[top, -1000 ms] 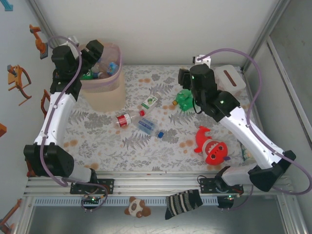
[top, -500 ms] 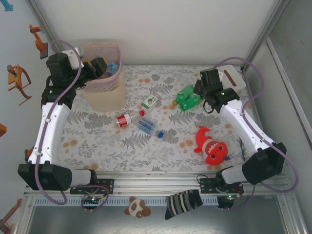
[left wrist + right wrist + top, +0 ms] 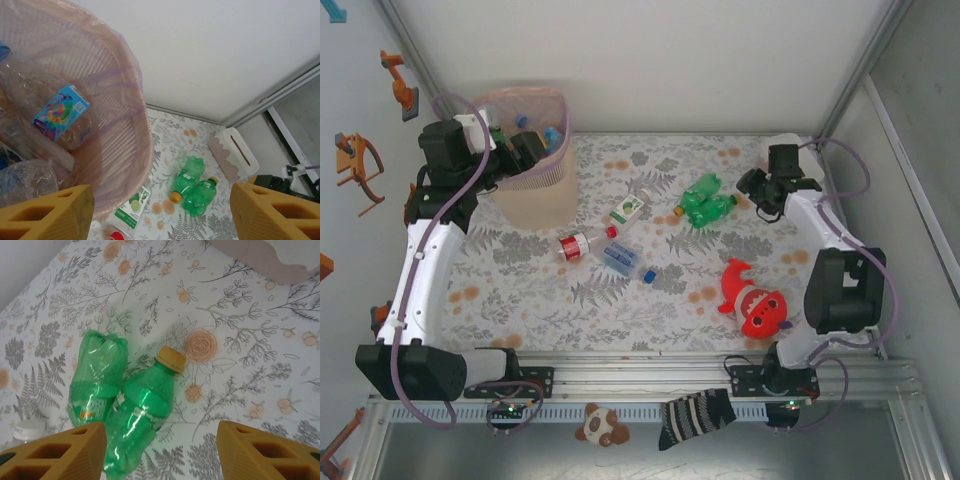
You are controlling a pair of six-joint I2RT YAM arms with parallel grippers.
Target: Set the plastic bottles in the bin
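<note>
Okay, left gripper [image 3: 525,150] hung at the rim of the bin [image 3: 545,205], on the side facing the table's middle. From its wrist camera I saw both fingers [image 3: 47,212] spread wide with nothing between them, so released and empty. Beneath it, inside the pink liner, lay a clear bottle with a blue label [image 3: 60,112] among other crumpled clear ones. I could not count those, since the liner and the frame edge cut them off.

Right gripper [image 3: 760,190] sat near the far right of the table, just beside the two green bottles [image 3: 708,200] and not touching them in the top view. Its jaws were open too, grasping nothing. In the right wrist view the pair lay side by side and touching, the yellow-capped one's bottom reaching down between the fingers [image 3: 55,452], close to the left one. Whether it touched that finger I could not tell.

Out on the flowered cloth, well apart from both grippers, lay a green-white labelled bottle [image 3: 628,208], a red-labelled bottle [image 3: 578,243] and a blue-labelled bottle [image 3: 623,262]; label text was too small to read. A white cap [image 3: 30,430] was cut off by the left finger, its bottle hidden. The white box [image 3: 235,157] was clipped at the right wrist frame's top. The red plush toy [image 3: 758,305] lay near the right arm
</note>
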